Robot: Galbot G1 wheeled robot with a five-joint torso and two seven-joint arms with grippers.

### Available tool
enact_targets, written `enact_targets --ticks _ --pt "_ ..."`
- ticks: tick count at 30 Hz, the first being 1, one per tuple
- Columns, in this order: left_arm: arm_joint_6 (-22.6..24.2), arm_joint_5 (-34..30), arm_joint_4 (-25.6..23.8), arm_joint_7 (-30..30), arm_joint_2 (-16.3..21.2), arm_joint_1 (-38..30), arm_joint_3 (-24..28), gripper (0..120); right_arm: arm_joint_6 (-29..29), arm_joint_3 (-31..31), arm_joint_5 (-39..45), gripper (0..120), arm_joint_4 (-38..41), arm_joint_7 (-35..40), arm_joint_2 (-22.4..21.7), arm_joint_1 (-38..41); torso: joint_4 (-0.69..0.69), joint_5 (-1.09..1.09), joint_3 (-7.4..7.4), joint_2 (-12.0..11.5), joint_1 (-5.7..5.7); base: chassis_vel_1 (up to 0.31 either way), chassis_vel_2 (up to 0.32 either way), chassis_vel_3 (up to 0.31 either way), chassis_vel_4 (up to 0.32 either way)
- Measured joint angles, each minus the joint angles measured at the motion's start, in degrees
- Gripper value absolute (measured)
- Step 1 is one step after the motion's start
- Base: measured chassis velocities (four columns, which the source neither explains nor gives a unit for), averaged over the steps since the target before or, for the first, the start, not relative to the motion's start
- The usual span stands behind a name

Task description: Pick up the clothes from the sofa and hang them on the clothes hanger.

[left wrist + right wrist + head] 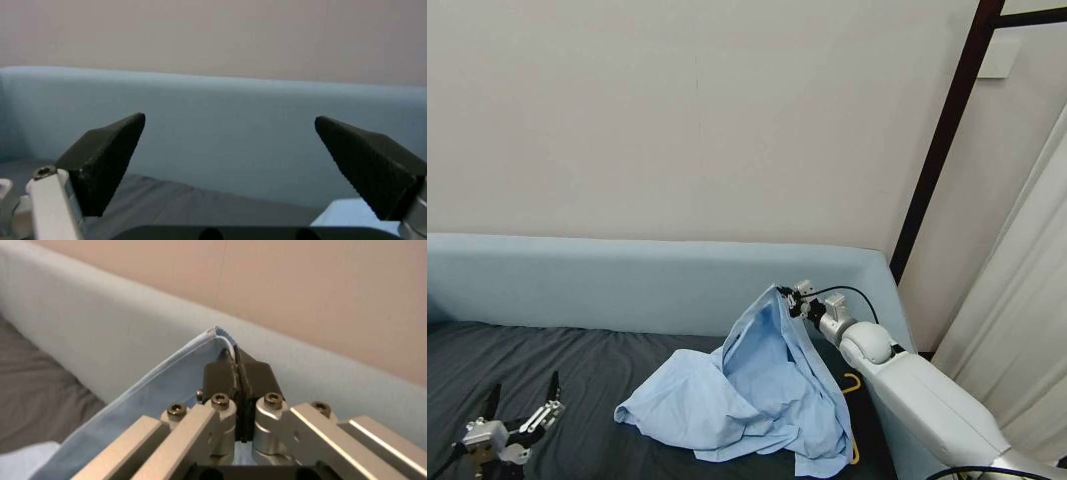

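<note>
One shirt (762, 380) hangs below the right tool (789, 297), corner pinched.

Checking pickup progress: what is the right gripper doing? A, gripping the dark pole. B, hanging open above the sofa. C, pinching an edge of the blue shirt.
C: the right gripper is shut on a raised edge of the blue shirt above the sofa.

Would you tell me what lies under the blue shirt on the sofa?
The dark seat cushion and a yellow curved piece peeking out; the rest is covered by the shirt, which the right gripper pinches.
</note>
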Motion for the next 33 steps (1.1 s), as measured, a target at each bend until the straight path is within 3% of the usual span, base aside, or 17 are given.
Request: enact_targets --ticks 11,20,28,33 --pt "-0.5 0.9 3.0 2.1 2.0 -8.1 12.8 100 5.7 -0.6 6.9 0 10.3 3.4 -0.6 1.1 0.01 0.0 0.01 0.0 0.0 0.0 0.0 0.0 0.0" --pt "-1.6 5.4 1.6 3.2 1.6 -11.2 17.5 100 5.0 1.7 11.6 0 15.7 4.6 -2.4 6.7 0.01 0.01 0.0 0.0 0.0 0.0 0.0 0.0 0.0" --pt "-3.5 8.0 0.8 3.7 0.3 -12.9 21.1 100 3.9 2.1 12.0 0 19.1 5.3 -4.3 7.0 0.01 0.01 0.01 0.0 0.0 0.0 0.0 0.0 0.0" --pt "-3.3 9.8 3.9 3.8 -0.4 -16.8 25.0 100 3.7 1.7 12.5 0 20.1 5.4 -4.9 7.0 0.0 0.01 0.01 0.0 0.01 0.0 0.0 0.0 0.0"
